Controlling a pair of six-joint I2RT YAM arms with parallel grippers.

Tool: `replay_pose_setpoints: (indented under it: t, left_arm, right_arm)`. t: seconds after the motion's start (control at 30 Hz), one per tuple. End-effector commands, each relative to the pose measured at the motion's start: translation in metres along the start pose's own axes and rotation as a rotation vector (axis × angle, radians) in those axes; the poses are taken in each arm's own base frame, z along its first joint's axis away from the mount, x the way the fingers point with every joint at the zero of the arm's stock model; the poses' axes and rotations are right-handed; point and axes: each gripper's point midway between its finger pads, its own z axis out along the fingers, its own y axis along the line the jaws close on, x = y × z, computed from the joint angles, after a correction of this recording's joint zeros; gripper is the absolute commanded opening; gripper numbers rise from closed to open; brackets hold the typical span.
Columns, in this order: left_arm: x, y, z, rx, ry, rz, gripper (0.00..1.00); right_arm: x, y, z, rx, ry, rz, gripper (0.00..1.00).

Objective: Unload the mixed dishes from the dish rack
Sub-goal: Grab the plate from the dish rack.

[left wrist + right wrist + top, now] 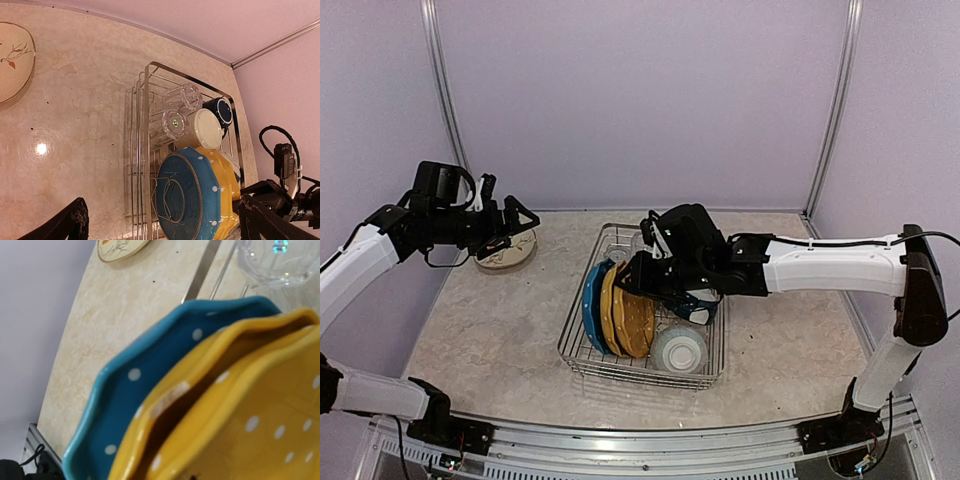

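Note:
The wire dish rack (574,330) stands mid-table. A blue plate (591,305) and yellow plates (628,322) stand on edge in it, beside a teal-and-white bowl (678,349), a navy mug (700,312) and glass tumblers (625,245). My right gripper (636,272) hovers right at the top rims of the yellow plates (270,430); its fingers do not show in the right wrist view. My left gripper (517,222) is open and empty, far left of the rack. The left wrist view shows the cream mug (207,128), the tumblers (173,123) and the blue plate (187,197).
A cream plate with a branch pattern (507,251) lies on the table at the back left, under my left gripper; it also shows in the left wrist view (12,60). Lilac walls close in the back and sides.

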Motion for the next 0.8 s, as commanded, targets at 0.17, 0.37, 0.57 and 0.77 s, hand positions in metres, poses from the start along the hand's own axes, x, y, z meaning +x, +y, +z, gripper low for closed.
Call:
replay_pose_setpoints:
  t: [0.17, 0.37, 0.57, 0.77]
  left_arm:
    - [0.000, -0.004, -0.009, -0.005, -0.006, 0.020, 0.99]
    - [-0.002, -0.010, -0.007, 0.008, 0.009, 0.009, 0.99]
    - [0.000, -0.022, 0.000, 0.002, 0.052, -0.003, 0.99]
    - [0.002, -0.039, 0.006, 0.030, 0.066, -0.022, 0.99]
  right_arm:
    - [0.011, 0.001, 0.006, -0.062, 0.036, -0.017, 0.08]
    - [0.000, 0.011, -0.021, -0.143, -0.037, -0.043, 0.00]
    - [-0.009, 0.033, -0.047, -0.259, -0.112, -0.176, 0.00]
    - [-0.028, 0.061, -0.060, -0.325, -0.176, -0.304, 0.00]
